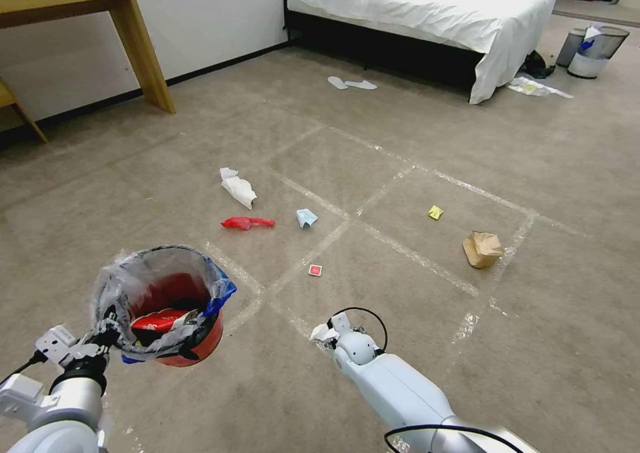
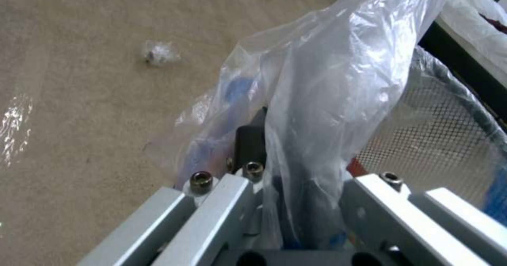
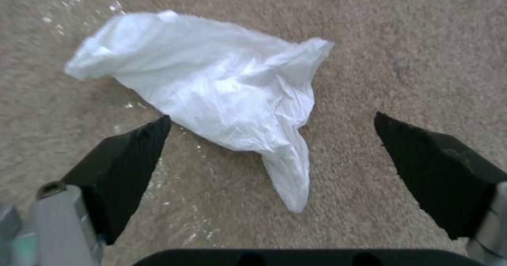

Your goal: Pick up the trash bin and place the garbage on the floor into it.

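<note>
My left gripper (image 1: 110, 333) is shut on the rim of the red trash bin (image 1: 200, 346) and holds it just above the floor (image 1: 400, 146). The clear bag lining (image 2: 327, 71) is pinched between the fingers, and a red wrapper lies inside. My right gripper (image 1: 329, 330) hangs open low over a white tissue (image 3: 211, 87), its black fingertips (image 3: 132, 155) on either side of it, not touching. More garbage lies ahead: a white tissue (image 1: 238, 188), red wrapper (image 1: 247, 223), pale blue scrap (image 1: 307, 217), red card (image 1: 315, 270), yellow wrapper (image 1: 435, 212) and brown paper bag (image 1: 483, 248).
A bed (image 1: 427, 6) stands at the back with white slippers (image 1: 351, 83) before it. A wooden table leg (image 1: 143, 46) is at the far left. A grey metal bin (image 1: 597, 50) and loose papers (image 1: 537, 88) sit far right. Tape strips (image 1: 373, 233) cross the carpet.
</note>
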